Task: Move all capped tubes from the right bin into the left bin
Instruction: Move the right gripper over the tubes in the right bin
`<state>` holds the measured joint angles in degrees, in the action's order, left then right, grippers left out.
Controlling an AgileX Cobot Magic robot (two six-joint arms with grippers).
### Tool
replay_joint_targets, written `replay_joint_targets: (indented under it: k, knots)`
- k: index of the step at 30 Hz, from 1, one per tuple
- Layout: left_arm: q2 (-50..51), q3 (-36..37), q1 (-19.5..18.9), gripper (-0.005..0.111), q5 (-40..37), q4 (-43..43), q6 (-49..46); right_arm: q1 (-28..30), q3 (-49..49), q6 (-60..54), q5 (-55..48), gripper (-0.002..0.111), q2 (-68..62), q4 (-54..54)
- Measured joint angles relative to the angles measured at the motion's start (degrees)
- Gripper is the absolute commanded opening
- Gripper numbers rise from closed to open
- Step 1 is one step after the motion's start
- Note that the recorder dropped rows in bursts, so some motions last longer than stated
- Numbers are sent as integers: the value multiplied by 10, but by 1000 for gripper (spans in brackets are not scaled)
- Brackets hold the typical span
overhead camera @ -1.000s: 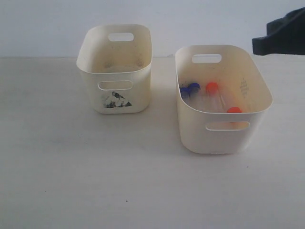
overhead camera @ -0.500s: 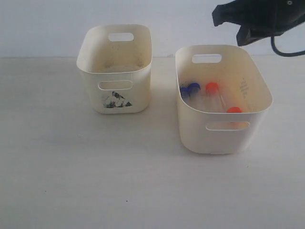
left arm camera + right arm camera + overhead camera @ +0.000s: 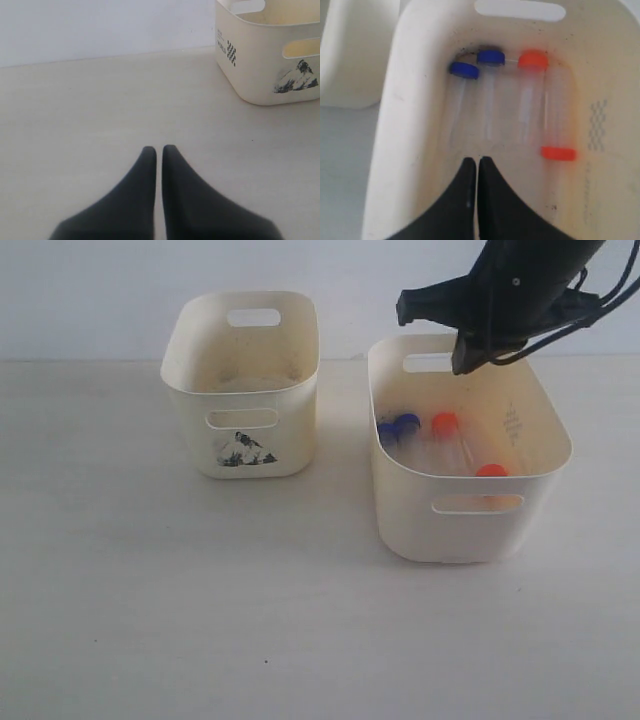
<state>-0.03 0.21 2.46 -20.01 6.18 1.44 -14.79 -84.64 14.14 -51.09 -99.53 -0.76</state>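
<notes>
Where the pale wall (image 3: pixel 100 290) meets the off-white surface (image 3: pixel 250 620), a straight seam runs across the upper part of the exterior view. Both are plain and matte, and one tiny dark speck (image 3: pixel 266 661) marks the surface near the lower middle. Two cream bins stand on it, apart from each other.

The left bin (image 3: pixel 195 435) sits upper left of centre, with a black-and-white sticker (image 3: pixel 241 450) on its front wall under the handle cut-out. The right bin (image 3: pixel 410 525), the wider one, sits right of centre and holds all four capped tubes (image 3: pixel 527 100), which lie side by side on its floor. Two have blue caps (image 3: pixel 464 70) and two have orange-red caps (image 3: pixel 558 153); one orange-red cap points the opposite way from the other three caps.

The right gripper (image 3: pixel 473 161) hangs above this bin's rear rim at the upper right of the exterior view, with black cables (image 3: pixel 600 310) looping beside it. Its fingers (image 3: pixel 492 200) are pressed together with only a hairline gap, holding nothing and clear of every tube. The left gripper (image 3: pixel 155 148) hovers over bare surface, its fingers (image 3: pixel 135 195) likewise together, with the left bin nearby.
</notes>
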Motion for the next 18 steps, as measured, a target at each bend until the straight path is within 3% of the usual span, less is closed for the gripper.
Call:
replay_joint_targets:
  k: [18]
  knots:
    - [0, 0, 0, 4, 0, 0, 0, 33, -4, 68, 4, 1, -105, -63]
